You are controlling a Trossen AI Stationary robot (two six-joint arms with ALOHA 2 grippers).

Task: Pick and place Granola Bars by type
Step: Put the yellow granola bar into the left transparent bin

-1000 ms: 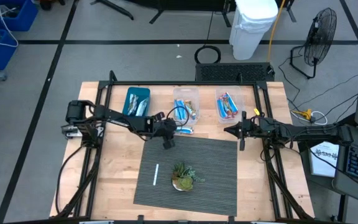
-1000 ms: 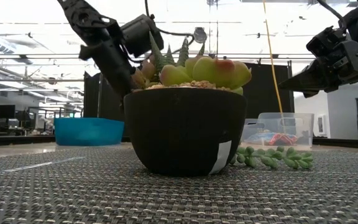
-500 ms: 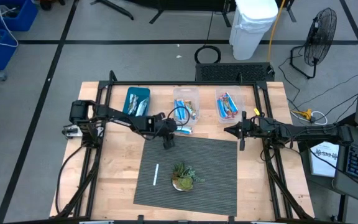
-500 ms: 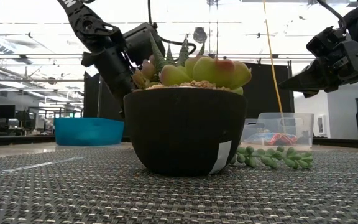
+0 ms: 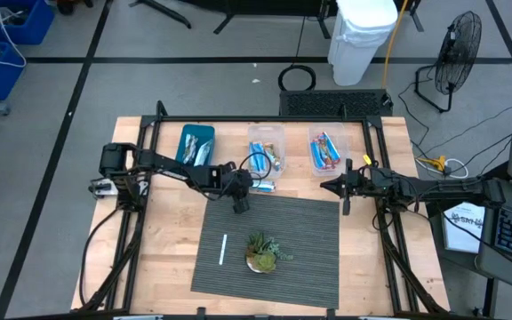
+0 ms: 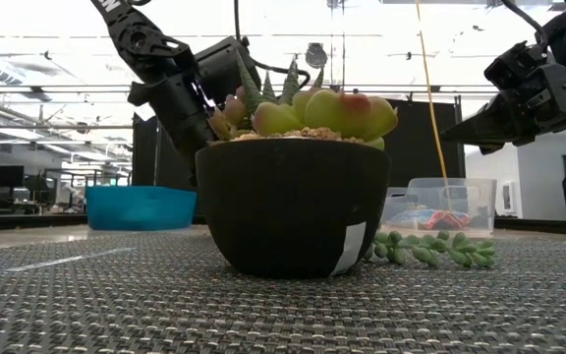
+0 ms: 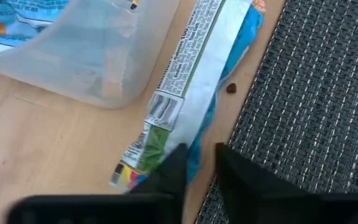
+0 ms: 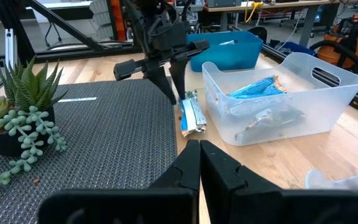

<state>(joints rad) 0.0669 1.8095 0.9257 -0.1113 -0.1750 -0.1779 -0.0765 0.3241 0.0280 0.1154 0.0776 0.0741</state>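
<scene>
A blue bin [image 5: 196, 145] stands at the table's left rear. The left gripper [image 7: 199, 163] is down at the mat [image 5: 300, 240] edge, its 2 fingers [image 7: 169, 171] narrowly apart astride one end of a silvery-blue bar [image 7: 194, 74] lying on the wood just beside the middle clear bin [image 5: 266, 149]; a firm pinch cannot be told. That bin and the right clear bin [image 5: 326, 151] hold more bars. The right gripper [image 8: 199, 163], fingers pressed together and empty, hovers right of the mat. A potted plant [image 5: 262, 252] and white stick [image 5: 223, 249] sit on the mat.
</scene>
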